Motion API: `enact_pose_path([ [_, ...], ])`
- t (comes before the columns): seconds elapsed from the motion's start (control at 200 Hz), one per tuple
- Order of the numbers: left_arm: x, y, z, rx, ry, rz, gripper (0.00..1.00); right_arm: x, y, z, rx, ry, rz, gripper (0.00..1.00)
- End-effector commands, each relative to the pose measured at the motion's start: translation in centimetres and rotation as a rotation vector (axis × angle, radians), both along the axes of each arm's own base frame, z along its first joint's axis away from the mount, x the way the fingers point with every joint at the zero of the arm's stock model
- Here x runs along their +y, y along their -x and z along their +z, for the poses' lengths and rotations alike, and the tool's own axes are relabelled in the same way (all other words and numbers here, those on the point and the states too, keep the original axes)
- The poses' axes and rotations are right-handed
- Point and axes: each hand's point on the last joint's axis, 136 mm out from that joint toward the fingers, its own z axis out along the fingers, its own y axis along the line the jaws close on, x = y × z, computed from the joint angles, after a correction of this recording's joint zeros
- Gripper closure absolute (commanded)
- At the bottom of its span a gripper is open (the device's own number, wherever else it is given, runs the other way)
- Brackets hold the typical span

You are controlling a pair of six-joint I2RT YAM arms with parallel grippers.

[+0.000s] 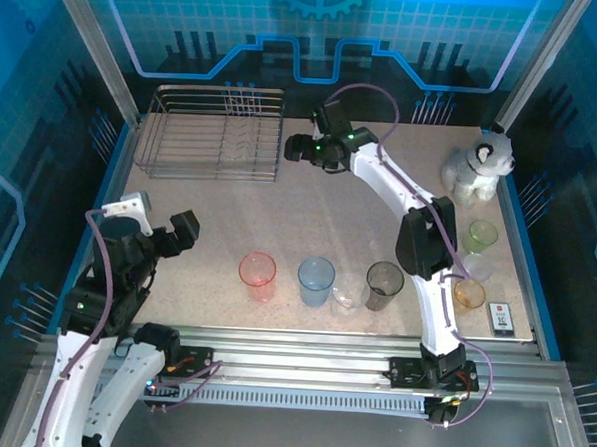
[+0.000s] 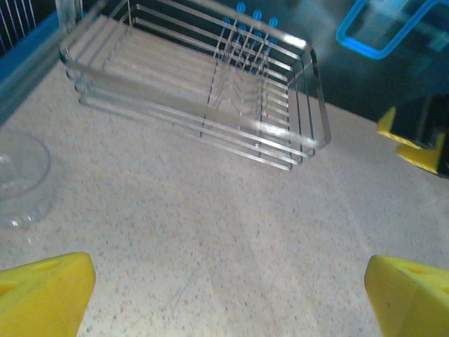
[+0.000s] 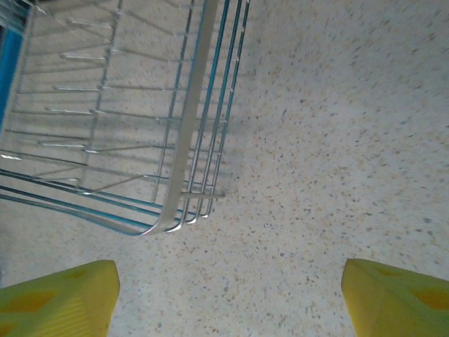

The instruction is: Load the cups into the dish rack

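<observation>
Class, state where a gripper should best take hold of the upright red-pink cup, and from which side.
Probably grip the red-pink cup at its rim, from above, one finger inside: it stands upright, mouth up, with the blue cup close beside it.

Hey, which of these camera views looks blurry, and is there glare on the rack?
Left wrist view: the dish rack is soft and smeared, with bright glare along its top rail. Right wrist view: its wires are crisp, throwing faint shadows on the table. Top external view: sharp, with blue-lit surroundings.
</observation>
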Motion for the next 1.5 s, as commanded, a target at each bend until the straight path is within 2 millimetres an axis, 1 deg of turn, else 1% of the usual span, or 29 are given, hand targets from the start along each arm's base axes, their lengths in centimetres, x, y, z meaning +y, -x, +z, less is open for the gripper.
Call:
enact_pose_path([
  [0.0, -0.8, 1.2, -2.2, 0.068, 0.056, -0.029, 0.01, 2.3, -0.4, -1.4, -0.002, -0.002, 0.062, 0.18],
  [0.02, -0.9, 1.4, -2.5, 0.076, 0.057, -0.032, 0.01, 2.5, -0.4, -1.0, -0.013, -0.007, 0.067, 0.18],
  [0.03, -0.9, 1.4, -2.5, 0.076, 0.057, -0.033, 0.01, 2.7, -0.5, -2.0, -0.001, 0.001, 0.071, 0.18],
  [0.04, -0.9, 1.5, -2.7, 0.080, 0.057, -0.033, 0.01, 2.8, -0.6, -2.3, 0.000, 0.002, 0.073, 0.18],
  [0.085, -0.8, 1.8, -3.3, 0.092, 0.054, -0.034, 0.01, 3.5, -0.9, -2.3, -0.018, -0.002, 0.086, 0.18],
  [0.14, -0.7, 2.0, -3.8, 0.099, 0.043, -0.033, 0.01, 4.4, -1.3, -1.9, -0.052, -0.014, 0.107, 0.21],
  [0.25, -0.7, 2.1, -3.3, 0.072, 0.043, -0.037, 0.01, 5.2, -2.2, -1.5, -0.099, -0.019, 0.107, 0.24],
  [0.44, -0.9, 2.2, -3.6, 0.075, 0.045, -0.045, 0.01, 6.1, -3.9, -1.3, -0.135, -0.038, 0.093, 0.33],
  [0.6, -1.1, 2.3, -3.8, 0.083, 0.050, -0.056, 0.01, 7.2, -5.0, -1.1, -0.167, -0.082, 0.087, 0.41],
  [0.766, -1.1, 2.4, -3.8, 0.082, 0.054, -0.058, 0.01, 7.5, -6.3, -1.5, -0.189, -0.080, 0.049, 0.48],
  [0.931, -1.2, 2.6, -3.8, 0.076, 0.056, -0.060, 0.01, 7.2, -7.0, -2.7, -0.185, -0.061, 0.013, 0.55],
  [1.056, -1.2, 2.6, -3.8, 0.075, 0.056, -0.062, 0.01, 7.0, -7.0, -3.9, -0.170, -0.036, -0.001, 0.57],
  [1.191, -1.2, 2.6, -3.9, 0.077, 0.053, -0.062, 0.01, 7.1, -6.8, -4.6, -0.167, -0.011, -0.001, 0.57],
  [1.356, -1.3, 2.5, -3.9, 0.075, 0.057, -0.063, 0.01, 7.2, -6.8, -4.7, -0.187, 0.019, -0.002, 0.58],
  [1.441, -1.3, 2.5, -3.9, 0.076, 0.057, -0.065, 0.01, 6.6, -6.9, -4.8, -0.184, 0.036, -0.037, 0.58],
  [1.496, -1.3, 2.4, -3.9, 0.074, 0.057, -0.067, 0.01, 6.4, -7.0, -4.9, -0.182, 0.039, -0.059, 0.61],
])
